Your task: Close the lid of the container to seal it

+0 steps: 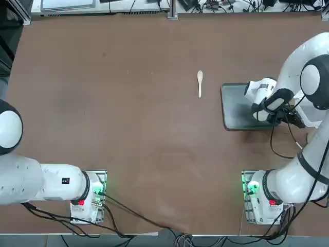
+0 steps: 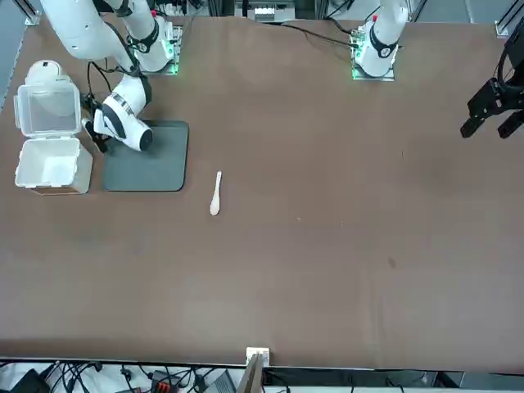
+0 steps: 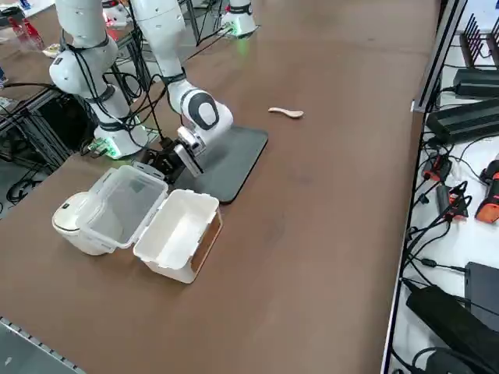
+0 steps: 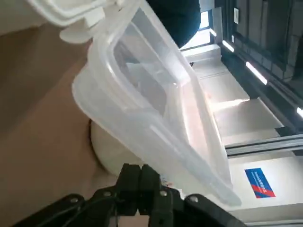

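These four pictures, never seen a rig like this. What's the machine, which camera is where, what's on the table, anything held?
Two white robot arms are bolted side by side at a brown table; only the right arm works. One picture looks straight down, one faces the robot from across the table, one looks down from its right side, and one sits on the working arm's wrist.

On the table: a small white container, open, with its translucent lid hinged back and resting on a rounded white canister. Beside it lies a dark grey square tray, and farther off a small pale spoon.

The right gripper is shut and holds nothing. It sits low by the lid's outer edge, near the tray. The lid is not yet folded over the container.
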Tool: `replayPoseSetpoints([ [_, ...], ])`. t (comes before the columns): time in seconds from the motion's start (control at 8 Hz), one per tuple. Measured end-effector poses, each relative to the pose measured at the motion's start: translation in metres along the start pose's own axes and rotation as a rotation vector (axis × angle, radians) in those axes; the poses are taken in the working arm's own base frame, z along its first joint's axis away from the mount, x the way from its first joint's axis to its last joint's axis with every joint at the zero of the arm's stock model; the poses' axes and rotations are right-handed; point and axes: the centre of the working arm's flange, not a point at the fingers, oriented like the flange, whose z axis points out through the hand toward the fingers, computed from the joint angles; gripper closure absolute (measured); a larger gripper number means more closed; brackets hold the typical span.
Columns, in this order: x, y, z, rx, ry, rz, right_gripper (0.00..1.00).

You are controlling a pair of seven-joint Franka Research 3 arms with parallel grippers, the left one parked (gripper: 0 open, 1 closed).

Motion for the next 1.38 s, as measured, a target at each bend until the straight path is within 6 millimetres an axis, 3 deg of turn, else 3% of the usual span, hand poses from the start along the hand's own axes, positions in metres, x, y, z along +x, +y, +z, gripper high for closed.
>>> replayPoseSetpoints([
  [0.38, 0.006, 0.006, -0.007, -0.022, 0.022, 0.006, 0.98],
  [0.62, 0.023, 0.023, -0.024, -0.029, 0.042, -0.021, 0.98],
  [1.12, 0.087, 0.069, -0.061, 0.012, 0.041, -0.086, 0.98],
  [1.38, 0.143, 0.103, -0.076, 0.075, 0.019, -0.174, 0.98],
])
